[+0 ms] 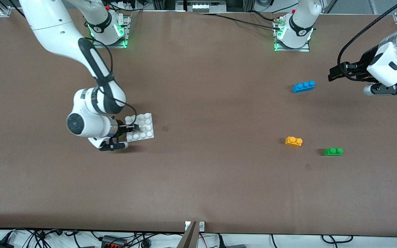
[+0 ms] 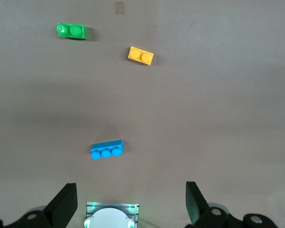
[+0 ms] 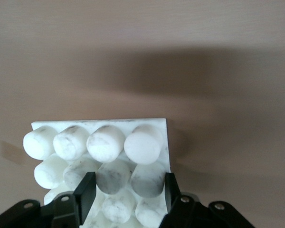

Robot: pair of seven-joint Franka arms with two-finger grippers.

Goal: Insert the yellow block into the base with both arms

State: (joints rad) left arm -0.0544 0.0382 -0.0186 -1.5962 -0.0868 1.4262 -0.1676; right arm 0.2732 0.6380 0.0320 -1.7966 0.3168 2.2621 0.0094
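- the right gripper (image 1: 134, 127) is down at the table near the right arm's end, reaching sideways onto the base (image 1: 145, 125), a flat white square plate with rows of round studs.
- in the right wrist view its two black fingers (image 3: 85, 192) are drawn in on the base (image 3: 104, 142), with studs between them; the jaws are part open and closing on the plate at the edge toward the right arm.
- the base lies flat on the brown table (image 1: 198, 179), well apart from all three bricks.
- the left gripper (image 1: 334, 73) hangs in the air over the left arm's end of the table, near the blue three-stud brick (image 1: 303, 86); the left arm waits there.
- in the left wrist view its fingers (image 2: 64, 206) stand wide apart with nothing between them, and the bricks lie on the table below.
- the yellow block (image 1: 293, 141) rests on the table toward the left arm's end, studs up, nearer to the front camera than the blue brick; no gripper touches it.
- the green two-stud brick (image 1: 333, 151) lies near the yellow block (image 2: 141, 55), slightly nearer to the front camera and closer to the left arm's end; the two do not touch.
- in the left wrist view the green brick (image 2: 71, 31), the yellow block and the blue brick (image 2: 107, 149) are all separate from each other.
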